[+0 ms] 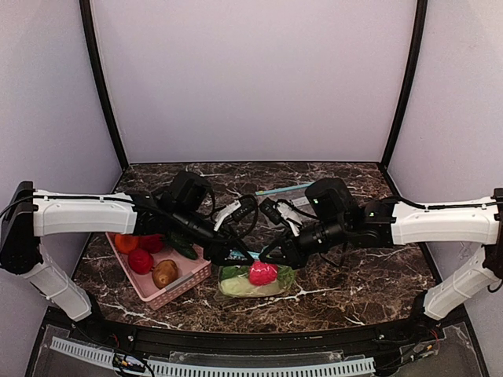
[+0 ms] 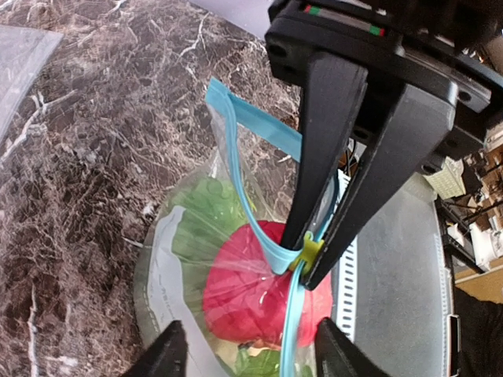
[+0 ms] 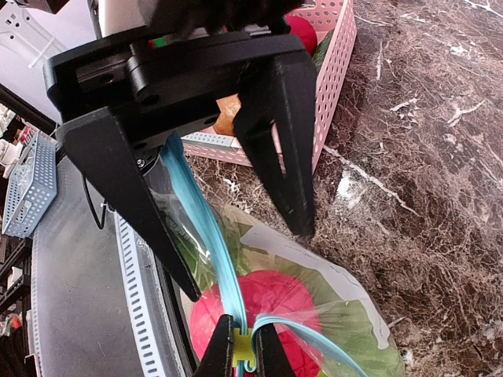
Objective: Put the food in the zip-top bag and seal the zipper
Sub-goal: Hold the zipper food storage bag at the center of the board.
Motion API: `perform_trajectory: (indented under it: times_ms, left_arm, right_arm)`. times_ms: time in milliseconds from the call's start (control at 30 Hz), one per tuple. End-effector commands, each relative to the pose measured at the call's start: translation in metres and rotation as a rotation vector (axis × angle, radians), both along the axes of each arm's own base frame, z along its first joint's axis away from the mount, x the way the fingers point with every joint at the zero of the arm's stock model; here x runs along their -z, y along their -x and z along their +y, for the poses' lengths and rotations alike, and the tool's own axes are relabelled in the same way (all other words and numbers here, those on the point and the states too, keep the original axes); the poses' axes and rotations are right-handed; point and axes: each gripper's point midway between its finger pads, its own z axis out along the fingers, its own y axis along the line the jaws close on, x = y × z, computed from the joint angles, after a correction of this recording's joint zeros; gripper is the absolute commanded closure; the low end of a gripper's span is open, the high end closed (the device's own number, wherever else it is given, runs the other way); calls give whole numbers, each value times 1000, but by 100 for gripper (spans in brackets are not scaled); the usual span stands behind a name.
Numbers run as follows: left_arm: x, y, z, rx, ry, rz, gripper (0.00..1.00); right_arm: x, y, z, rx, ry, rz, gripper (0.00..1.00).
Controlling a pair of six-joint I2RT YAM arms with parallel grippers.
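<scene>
The left gripper [image 2: 251,330] has its fingers [image 2: 169,353] well apart and grips nothing. In the right wrist view the teal zipper [image 2: 255,122] runs up between them, close along the inner face of one; whether it touches that finger I cannot tell. The right gripper [image 3: 242,349] has its fingers [image 3: 216,353] pinched together on the small yellow-green slider [image 2: 312,250], where the two halves of the zipper meet. The bag [image 2: 169,259] lies on the marble table [image 1: 354,275] just right of the pink basket [image 1: 189,283], directly below both grippers, with its mouth edge lifted toward them. From the slider one stretch of zipper rises as one joined strip toward the left gripper, and the other curves off to the side as two open halves. Inside the bag, under the open left fingers, sit the red round piece [image 2: 251,290] and the lettuce [image 2: 204,212]; a pale piece [image 1: 236,287] shows beside them from above.
</scene>
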Motion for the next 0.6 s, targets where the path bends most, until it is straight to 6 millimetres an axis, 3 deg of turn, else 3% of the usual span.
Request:
perform_trajectory:
  times_ms: [0, 67, 200, 233, 300, 567]
  left_arm:
    - [2, 4, -2, 29, -21, 3, 51]
    - [1, 6, -3, 36, -18, 7, 54]
    - [0, 8, -4, 47, -9, 9, 80]
    - [-1, 9, -4, 48, -7, 9, 90]
    - [-4, 9, -4, 50, 3, 6, 98]
    - [-19, 14, 0, 70, 39, -26, 99]
  right_arm:
    - [-16, -4, 11, -5, -56, -42, 100]
    - [-14, -5, 11, 0, -51, -41, 100]
    - [-14, -7, 10, 13, -50, -46, 100]
    - [-15, -8, 9, 20, -51, -50, 100]
    - [-19, -10, 7, 34, -53, -59, 92]
    - [-43, -19, -15, 57, -97, -94, 54]
